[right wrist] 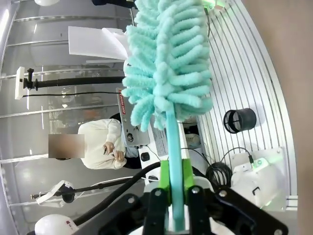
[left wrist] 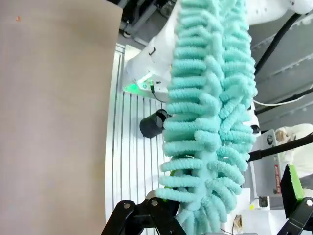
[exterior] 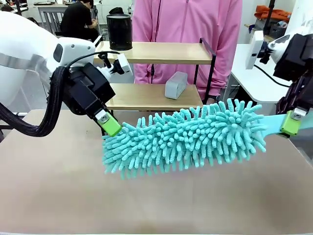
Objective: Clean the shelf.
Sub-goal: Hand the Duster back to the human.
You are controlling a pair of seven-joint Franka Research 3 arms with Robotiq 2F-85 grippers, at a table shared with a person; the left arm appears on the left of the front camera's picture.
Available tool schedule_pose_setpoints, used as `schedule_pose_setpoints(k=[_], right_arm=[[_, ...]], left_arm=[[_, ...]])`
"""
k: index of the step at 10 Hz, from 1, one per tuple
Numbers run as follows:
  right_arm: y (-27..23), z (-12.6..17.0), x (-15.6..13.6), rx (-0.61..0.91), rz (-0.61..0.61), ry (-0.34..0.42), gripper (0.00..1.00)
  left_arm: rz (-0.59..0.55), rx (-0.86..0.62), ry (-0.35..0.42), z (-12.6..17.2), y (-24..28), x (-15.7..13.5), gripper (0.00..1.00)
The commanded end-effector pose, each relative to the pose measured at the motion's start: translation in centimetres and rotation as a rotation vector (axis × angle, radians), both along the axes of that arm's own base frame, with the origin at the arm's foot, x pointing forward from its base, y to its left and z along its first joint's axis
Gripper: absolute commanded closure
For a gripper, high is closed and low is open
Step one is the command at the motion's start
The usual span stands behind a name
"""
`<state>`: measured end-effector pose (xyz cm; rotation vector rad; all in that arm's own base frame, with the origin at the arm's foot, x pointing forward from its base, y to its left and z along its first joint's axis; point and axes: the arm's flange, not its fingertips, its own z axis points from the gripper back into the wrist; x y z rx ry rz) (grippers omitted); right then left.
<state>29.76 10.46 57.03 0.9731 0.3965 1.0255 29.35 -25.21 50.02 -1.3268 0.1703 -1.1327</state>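
A fluffy teal duster (exterior: 186, 139) hangs level over the brown table. My right gripper (exterior: 289, 123) is shut on its flat teal handle (right wrist: 173, 142) at the right; in the right wrist view the green pads (right wrist: 164, 171) pinch the handle on both sides. My left gripper (exterior: 115, 129) is at the duster's left tip and stands open, with the fluffy end (left wrist: 200, 210) between its spread fingers. The shelf (exterior: 161, 53), two light wooden boards on a black frame, stands behind the duster at the table's far side.
A black canister (exterior: 119, 32) stands on the shelf's top board and a grey box (exterior: 176, 84) lies on the lower board. A person in a pink top (exterior: 190, 22) stands right behind the shelf. A white table (exterior: 252, 78) is at the back right.
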Motion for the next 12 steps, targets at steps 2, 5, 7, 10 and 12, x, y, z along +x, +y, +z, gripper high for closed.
schedule_pose_setpoints(k=[2,5,7,10,12], right_arm=[[-0.4,0.1,0.1,0.044,0.002,-0.016,0.88],[-0.4,0.1,0.0,0.058,0.019,-0.007,0.88],[-0.1,0.0,-0.3,0.055,0.025,-0.006,0.88],[-0.7,0.0,-0.3,0.061,0.004,-0.003,0.88],[-0.5,0.0,-0.3,0.06,0.01,-0.003,0.88]], left_arm=[[-0.01,0.032,-0.014,-0.8,-0.3,-0.8,0.0],[0.024,-0.011,-0.009,-0.9,-0.7,-0.9,0.0],[0.053,-0.037,-0.022,-1.0,-1.0,-1.1,0.0],[0.044,-0.044,-0.026,-1.2,-1.0,-1.9,0.0],[0.035,-0.042,-0.046,-1.2,-1.1,-2.1,0.59]])
